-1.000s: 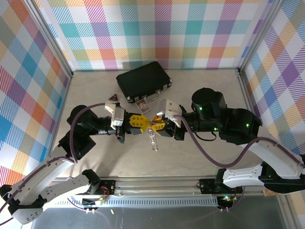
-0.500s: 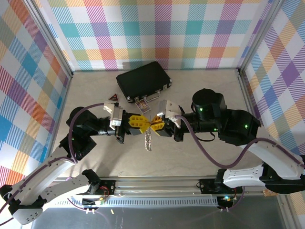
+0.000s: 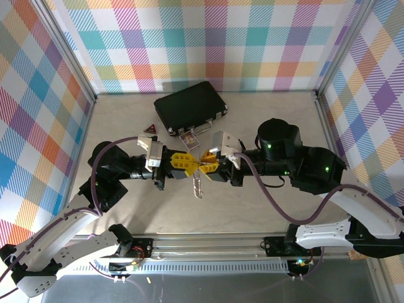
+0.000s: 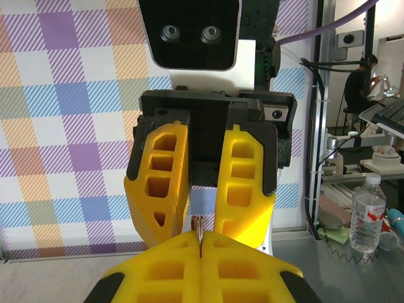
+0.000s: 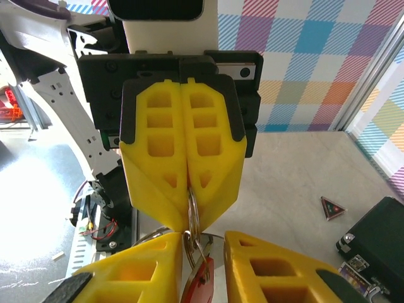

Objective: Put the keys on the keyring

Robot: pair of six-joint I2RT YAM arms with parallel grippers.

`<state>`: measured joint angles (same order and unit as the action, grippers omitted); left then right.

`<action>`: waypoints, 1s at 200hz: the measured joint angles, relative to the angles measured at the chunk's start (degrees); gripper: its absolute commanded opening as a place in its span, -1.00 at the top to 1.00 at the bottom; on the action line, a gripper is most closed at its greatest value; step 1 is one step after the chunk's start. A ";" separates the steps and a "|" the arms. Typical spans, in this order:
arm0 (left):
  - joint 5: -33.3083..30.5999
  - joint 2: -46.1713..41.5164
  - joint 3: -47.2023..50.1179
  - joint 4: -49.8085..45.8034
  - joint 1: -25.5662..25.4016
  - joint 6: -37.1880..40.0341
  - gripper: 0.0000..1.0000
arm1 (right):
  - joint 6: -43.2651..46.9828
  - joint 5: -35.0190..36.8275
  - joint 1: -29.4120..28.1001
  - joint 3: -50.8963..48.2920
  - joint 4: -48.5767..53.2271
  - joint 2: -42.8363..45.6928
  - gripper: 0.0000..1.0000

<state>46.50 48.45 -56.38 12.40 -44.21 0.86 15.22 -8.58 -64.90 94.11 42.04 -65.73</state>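
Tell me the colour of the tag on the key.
Red: the tag shows best in the right wrist view.

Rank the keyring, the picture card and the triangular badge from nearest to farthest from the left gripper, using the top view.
1. keyring: pinched in the left gripper's shut jaws, dangling at their tips.
2. picture card: just beyond the jaws, beside the black case.
3. triangular badge: farthest, back and to the left.
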 measured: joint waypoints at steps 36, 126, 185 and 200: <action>-0.02 0.00 0.13 -0.04 0.00 0.00 1.00 | -0.22 0.15 0.00 -0.74 -1.36 0.96 0.69; -1.09 -0.31 0.31 -2.08 0.00 1.22 0.97 | 0.28 0.42 0.00 0.39 0.48 -0.09 1.00; -5.53 0.31 -4.79 -14.03 -0.02 8.83 0.62 | 2.93 4.28 0.00 3.93 6.82 -3.69 1.00; -6.32 0.98 -6.43 -16.96 -0.02 11.04 0.62 | 3.43 5.20 0.00 3.93 8.22 -4.17 1.00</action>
<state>40.18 49.43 -62.81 -4.56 -44.23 11.90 18.65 -3.38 -64.90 98.04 50.26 -69.91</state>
